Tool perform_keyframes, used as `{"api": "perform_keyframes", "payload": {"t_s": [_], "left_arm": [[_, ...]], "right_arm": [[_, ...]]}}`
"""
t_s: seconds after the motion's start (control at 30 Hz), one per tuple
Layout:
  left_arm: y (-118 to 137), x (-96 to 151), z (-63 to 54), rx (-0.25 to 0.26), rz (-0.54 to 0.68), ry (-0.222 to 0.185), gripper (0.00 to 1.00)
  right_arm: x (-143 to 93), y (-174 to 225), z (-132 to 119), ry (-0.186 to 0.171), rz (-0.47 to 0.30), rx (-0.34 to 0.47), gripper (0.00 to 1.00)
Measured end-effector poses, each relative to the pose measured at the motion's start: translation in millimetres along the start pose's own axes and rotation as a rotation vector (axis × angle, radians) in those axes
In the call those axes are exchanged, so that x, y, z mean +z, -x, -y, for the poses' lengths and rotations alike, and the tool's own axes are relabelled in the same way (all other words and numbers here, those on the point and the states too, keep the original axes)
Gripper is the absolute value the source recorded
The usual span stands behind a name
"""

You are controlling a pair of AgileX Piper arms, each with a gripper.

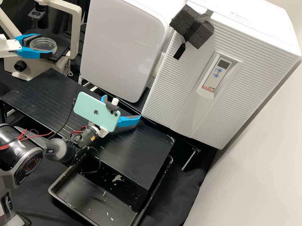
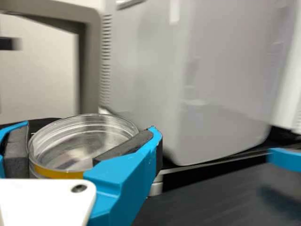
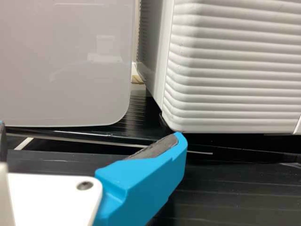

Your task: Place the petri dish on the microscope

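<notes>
In the high view my left gripper is at the microscope, shut on the clear petri dish, one finger on either side. The dish is over the black stage; whether it touches the stage I cannot tell. The left wrist view has the dish between the dark pads of the left gripper, with an amber band low on its wall. Over the black rack, my right gripper stands open and holds nothing; the right wrist view shows its spread fingers as well, the gripper facing the white cabinets.
A slatted black rack lies between the microscope and a black tray. Behind it stand a smooth white cabinet and a ribbed one with dark foam on it. The microscope's pale frame rises beside the dish.
</notes>
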Motion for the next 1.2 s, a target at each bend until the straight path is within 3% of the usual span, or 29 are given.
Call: {"api": "perform_keyframes", "payload": {"t_s": [0.33, 0.63, 0.97, 1.2], "left_arm": [[-0.5, -39.6, 8.6, -0.025, -0.144, -0.029, 0.00], [-28.0, -61.3, 8.8, -0.065, -0.235, -0.029, 0.00], [-56.4, -79.3, 0.0, -0.069, -0.271, -0.033, 0.00], [-62.9, -83.4, 3.4, -0.064, -0.269, -0.017, 0.00]], "right_arm": [[0.0, 0.0, 0.0, 0.000, 0.000, 0.000, 1.00], [0.0, 0.0, 0.0, 0.000, 0.000, 0.000, 1.00], [0.0, 0.0, 0.0, 0.000, 0.000, 0.000, 1.00], [0.0, 0.0, 0.0, 0.000, 0.000, 0.000, 1.00]]}}
